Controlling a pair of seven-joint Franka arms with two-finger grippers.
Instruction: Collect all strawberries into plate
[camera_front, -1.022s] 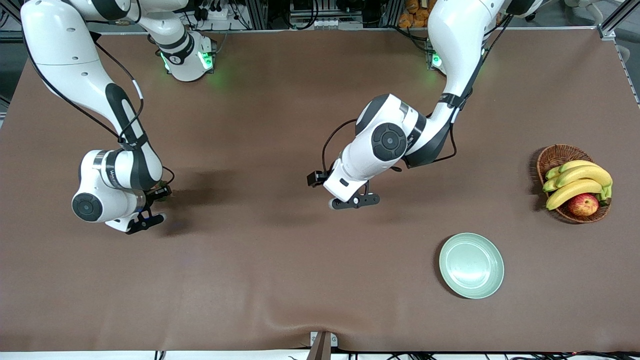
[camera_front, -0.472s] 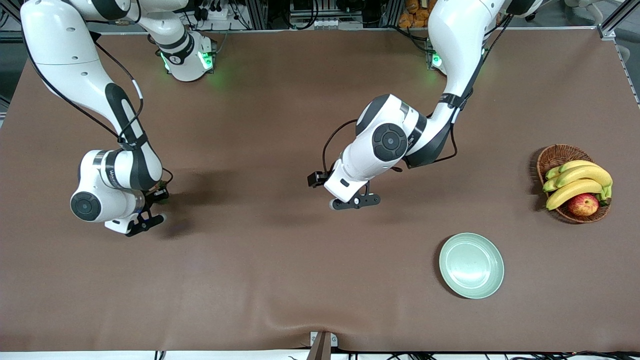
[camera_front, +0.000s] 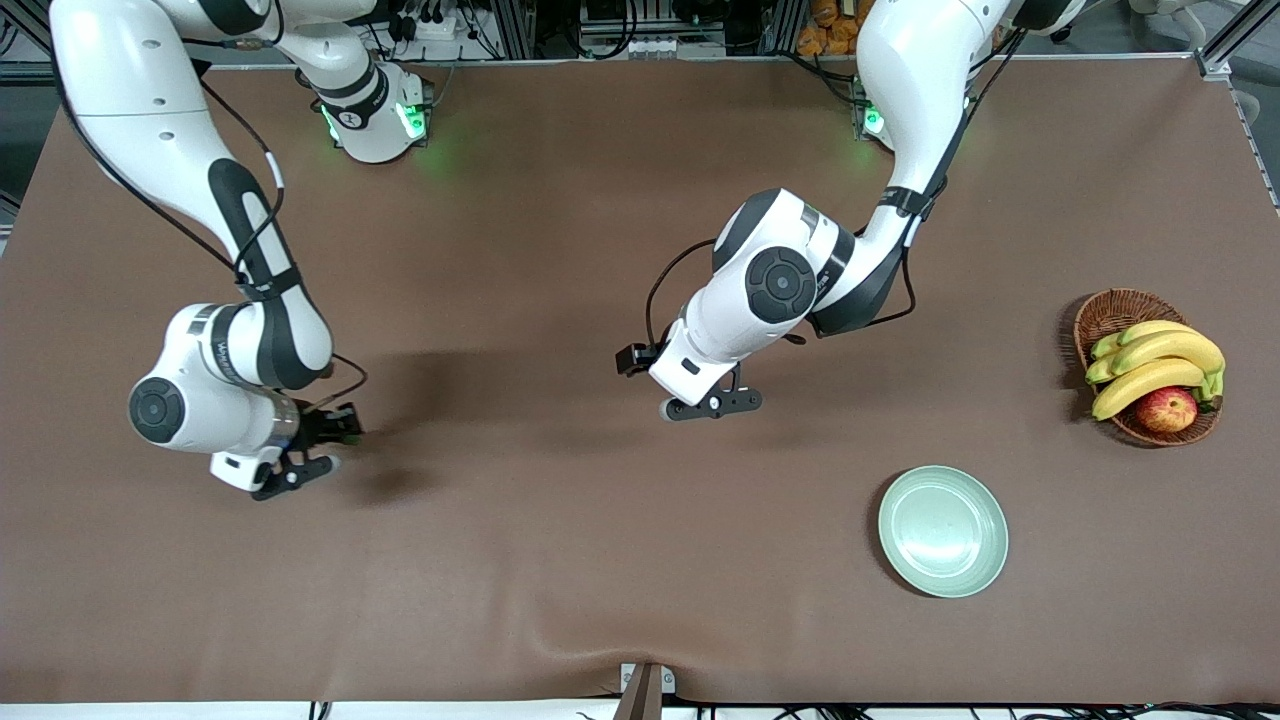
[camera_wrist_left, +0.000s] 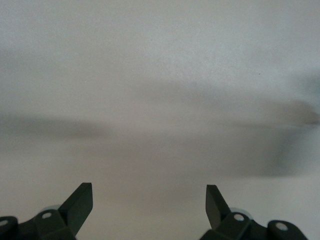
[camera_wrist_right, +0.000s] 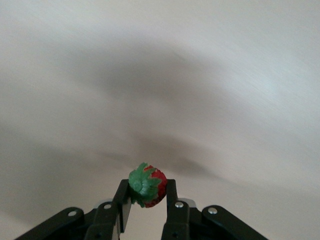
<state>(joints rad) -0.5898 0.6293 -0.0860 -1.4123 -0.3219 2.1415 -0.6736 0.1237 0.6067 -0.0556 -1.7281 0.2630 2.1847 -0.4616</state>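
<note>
Strawberry (camera_wrist_right: 148, 186) pinched in right tool (camera_wrist_right: 145, 200), plate (camera_front: 943, 531) empty.
Carry it over without squeezing harder (tiny berry); left tool (camera_wrist_left: 149, 199) waits, spread open, above desk (camera_front: 560, 520).

We take this for a robotics lab: two white arms (camera_front: 200, 330) bolted at a brown-covered table (camera_front: 560, 560), aluminium framing (camera_front: 520, 25) and cabling (camera_front: 640, 45) along its edge
</note>
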